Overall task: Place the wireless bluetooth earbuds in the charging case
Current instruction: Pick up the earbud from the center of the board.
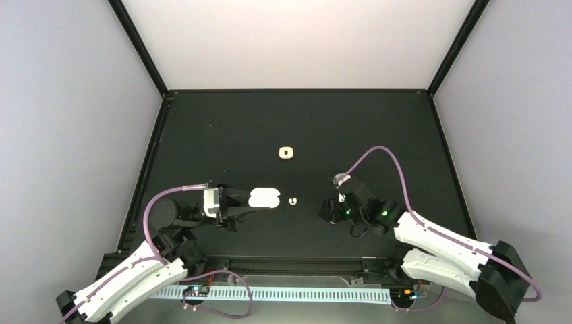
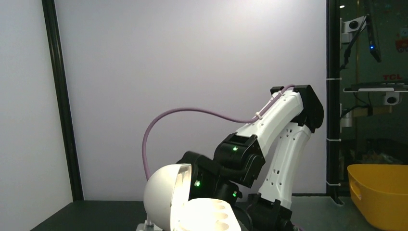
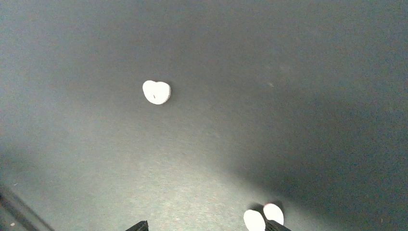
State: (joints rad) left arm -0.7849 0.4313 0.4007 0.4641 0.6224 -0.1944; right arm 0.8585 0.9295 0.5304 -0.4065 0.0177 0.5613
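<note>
Near the front-left of the black worktop (image 1: 351,128), we see the left jaws clamped tight on a white rounded plastic charging case (image 1: 263,198). Its domed lid (image 2: 163,197) is hinged up and its moulded wells (image 2: 219,214) face upward. Near the case's right side, not touching it, lies one tiny white bean-shaped earbud (image 1: 292,200). The right jaws stand well apart, low over the worktop, with nothing between them — two small white blobs (image 3: 254,220) sit just beside one fingertip, too cropped for us to identify. Farther back rests a cream rounded-square piece (image 1: 287,154).
</note>
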